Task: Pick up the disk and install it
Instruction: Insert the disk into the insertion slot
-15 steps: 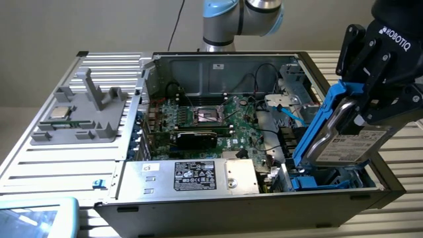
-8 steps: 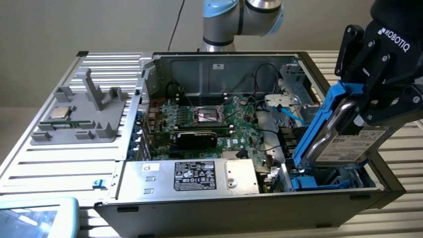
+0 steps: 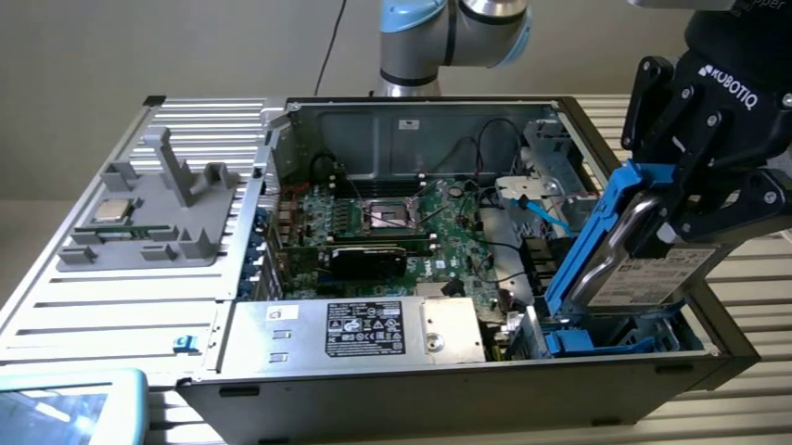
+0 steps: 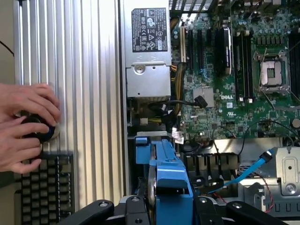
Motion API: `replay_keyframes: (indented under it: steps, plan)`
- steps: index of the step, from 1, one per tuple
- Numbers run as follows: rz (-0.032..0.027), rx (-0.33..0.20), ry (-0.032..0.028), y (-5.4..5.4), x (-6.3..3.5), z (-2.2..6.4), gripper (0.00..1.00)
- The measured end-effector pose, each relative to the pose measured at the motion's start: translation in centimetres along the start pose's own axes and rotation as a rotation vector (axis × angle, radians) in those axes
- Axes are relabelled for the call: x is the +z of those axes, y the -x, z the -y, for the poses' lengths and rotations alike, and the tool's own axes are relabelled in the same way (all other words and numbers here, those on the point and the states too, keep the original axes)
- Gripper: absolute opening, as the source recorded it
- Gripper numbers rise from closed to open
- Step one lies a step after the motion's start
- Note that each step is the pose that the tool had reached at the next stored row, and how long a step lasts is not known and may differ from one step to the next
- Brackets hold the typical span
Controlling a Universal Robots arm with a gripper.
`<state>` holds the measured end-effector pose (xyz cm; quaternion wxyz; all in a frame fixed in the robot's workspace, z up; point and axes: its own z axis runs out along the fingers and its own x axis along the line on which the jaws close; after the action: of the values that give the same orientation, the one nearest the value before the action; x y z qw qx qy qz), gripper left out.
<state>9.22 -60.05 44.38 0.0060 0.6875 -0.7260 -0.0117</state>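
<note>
The tool (image 3: pixel 688 215) is clamped on the disk (image 3: pixel 656 271), with one finger on each side of its blue carrier. The disk hangs tilted over the case (image 3: pixel 409 394), at the case's front corner on the exterior view's right. Its upper end is in the tool and its lower end slopes down into the case towards the blue bay (image 3: pixel 600 341). Whether the disk touches the bay cannot be told.

In the wrist view, the disk (image 4: pixel 169 180) stands edge-on between the tool's (image 4: pixel 168 212) black fingers (image 4: pixel 96 209).

Inside the case, the power supply (image 3: pixel 371 329) lies along the front wall, just beside the bay. The motherboard (image 3: pixel 415 232) covers the case floor behind it. A light blue cable (image 3: pixel 544 211) runs loose near the case's wall on the exterior view's right.

Outside the case, on the exterior view's left, a grey fixture (image 3: pixel 167 218) sits on the ribbed counter (image 3: pixel 124 297) with a small chip (image 3: pixel 114 209) on it.

In the wrist view, a person's hands (image 4: pixel 23 126) rest on the counter (image 4: pixel 89 70) well apart from the case, around a dark round object. They are next to a keyboard (image 4: pixel 42 190).
</note>
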Motion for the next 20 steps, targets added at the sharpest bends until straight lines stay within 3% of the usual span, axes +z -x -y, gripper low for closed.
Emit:
replay_keyframes:
  steps: [10, 13, 20]
  plan:
    - [0.0004, 0.0, -0.0019, 0.4, 0.53, -0.13, 0.37]
    - [0.0006, 0.0, -0.0089, 0.4, 0.75, -0.13, 0.37]
    - [0.0007, 0.0, -0.0091, 0.4, 1.28, -0.24, 0.37]
